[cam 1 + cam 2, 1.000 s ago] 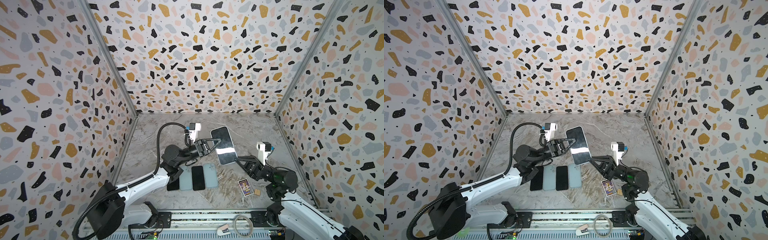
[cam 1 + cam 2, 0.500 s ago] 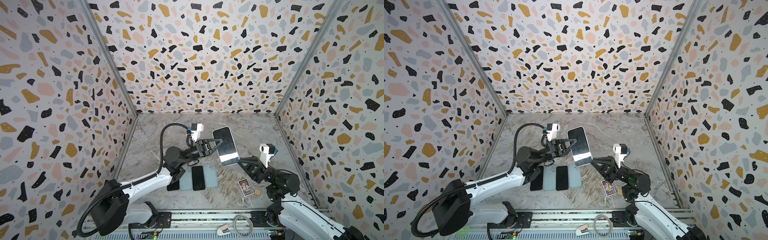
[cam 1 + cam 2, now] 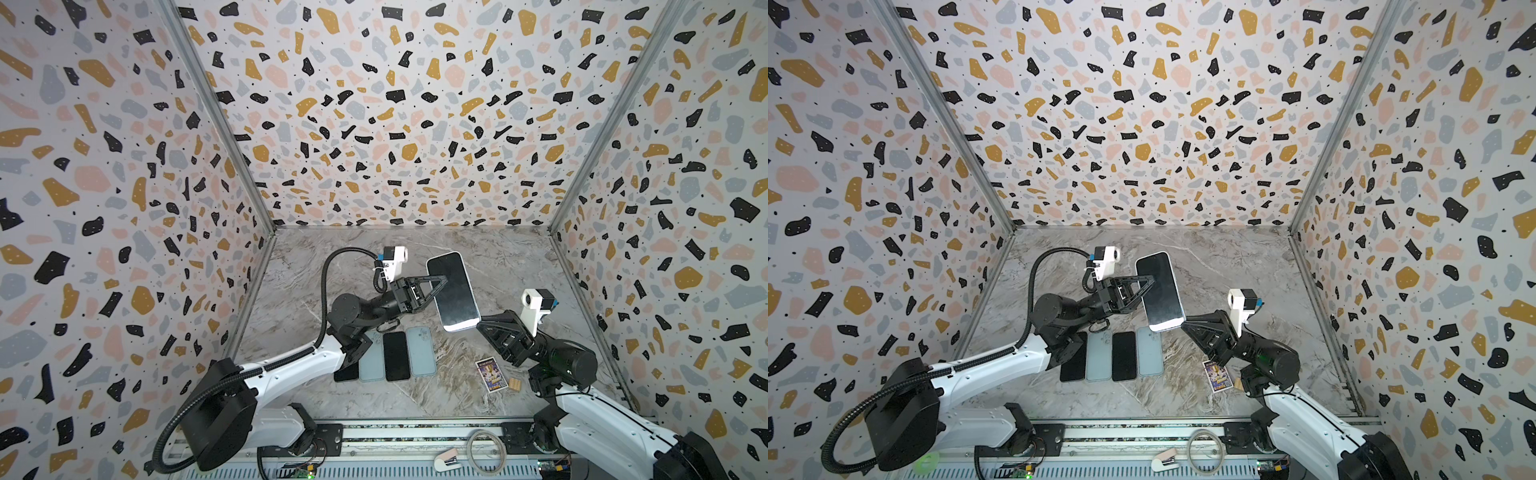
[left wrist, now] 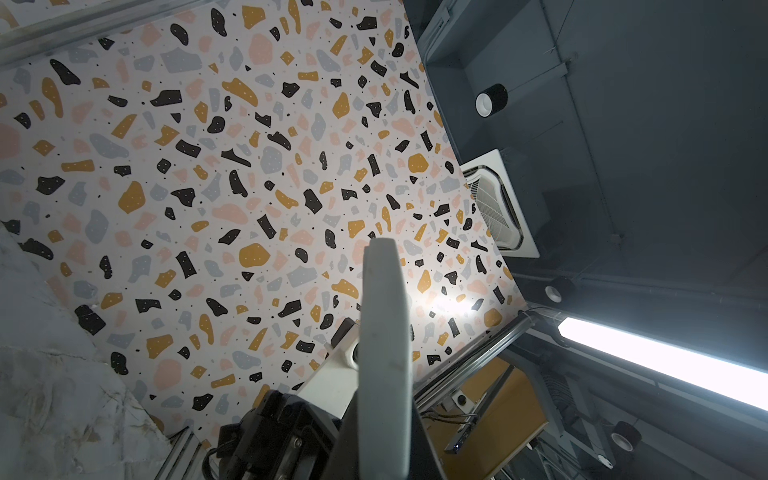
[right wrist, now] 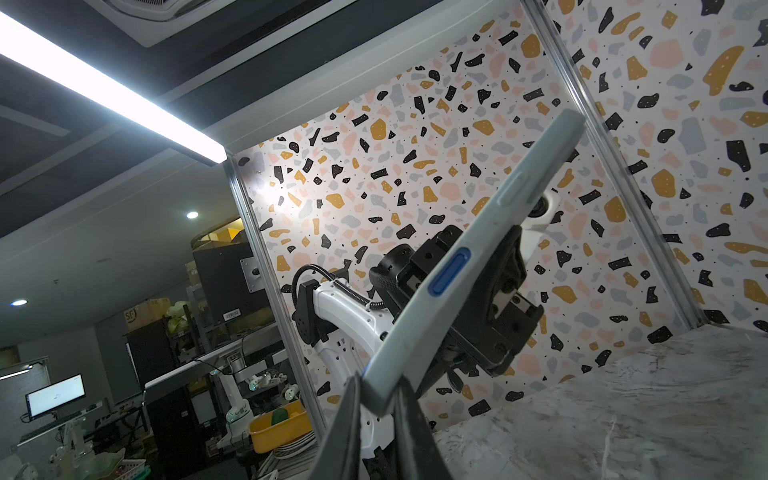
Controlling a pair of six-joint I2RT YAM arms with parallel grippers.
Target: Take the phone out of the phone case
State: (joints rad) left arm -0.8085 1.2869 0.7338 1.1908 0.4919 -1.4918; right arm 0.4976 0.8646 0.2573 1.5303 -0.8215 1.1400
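Pale grey-blue phone case, soft-looking, one blue side button showing in the right wrist view; it carries the phone, dark screen facing up toward the top cameras, seated inside the case with the pale rim showing along its near end. The pair is in the air above the grey marble table, tilted, touching no surface. Left gripper: black fingers pinched tight on one long edge of the phone case, about halfway along; also seen from the right wrist view. Right gripper: fingers closed narrow on the near end of the phone case, at its corner. Both grips show in both top views. On the table below, a row of four flat pieces side by side: black handset partly under the left arm, pale blue piece, black handset, pale blue piece. To their right, well apart from the row: a printed card with a small wooden block just beside it. On the front rail: a coiled cable.
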